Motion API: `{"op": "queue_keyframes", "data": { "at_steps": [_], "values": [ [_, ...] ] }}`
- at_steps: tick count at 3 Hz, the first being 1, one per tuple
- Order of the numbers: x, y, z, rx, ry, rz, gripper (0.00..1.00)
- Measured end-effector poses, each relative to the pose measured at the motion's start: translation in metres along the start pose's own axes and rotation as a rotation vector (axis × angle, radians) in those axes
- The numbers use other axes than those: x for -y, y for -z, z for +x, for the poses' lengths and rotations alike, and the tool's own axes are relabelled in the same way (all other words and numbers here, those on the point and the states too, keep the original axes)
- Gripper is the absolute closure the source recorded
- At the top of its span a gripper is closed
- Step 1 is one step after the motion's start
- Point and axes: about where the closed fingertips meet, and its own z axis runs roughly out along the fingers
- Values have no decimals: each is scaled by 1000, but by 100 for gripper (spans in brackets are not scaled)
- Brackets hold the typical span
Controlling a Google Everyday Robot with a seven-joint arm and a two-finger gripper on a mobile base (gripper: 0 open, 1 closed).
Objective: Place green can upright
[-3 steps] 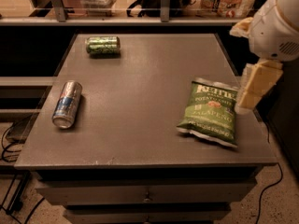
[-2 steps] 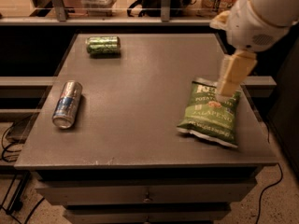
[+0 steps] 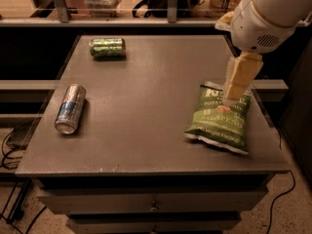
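Note:
The green can (image 3: 107, 47) lies on its side at the far left of the grey table (image 3: 146, 111), its silver top facing left. My gripper (image 3: 238, 84) hangs from the white arm at the right, above the top edge of the chip bag. It is far to the right of the green can and holds nothing that I can see.
A flat green chip bag (image 3: 219, 120) lies at the right of the table. A silver-and-blue can (image 3: 70, 108) lies on its side near the left edge. A shelf with a rail runs behind the table. Drawers sit below the front edge.
The arm has swung left from beyond the table's right edge, and the gripper now hangs over the chip bag. The cans and the bag have not moved.

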Motion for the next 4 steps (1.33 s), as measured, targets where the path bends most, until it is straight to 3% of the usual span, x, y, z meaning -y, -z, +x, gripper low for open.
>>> {"op": "queue_keyframes", "data": {
  "at_steps": [1,4],
  "values": [
    [16,-13,-23,-9,60,13,0],
    [99,-81,-109,-22,334,76,0]
  ]
}}
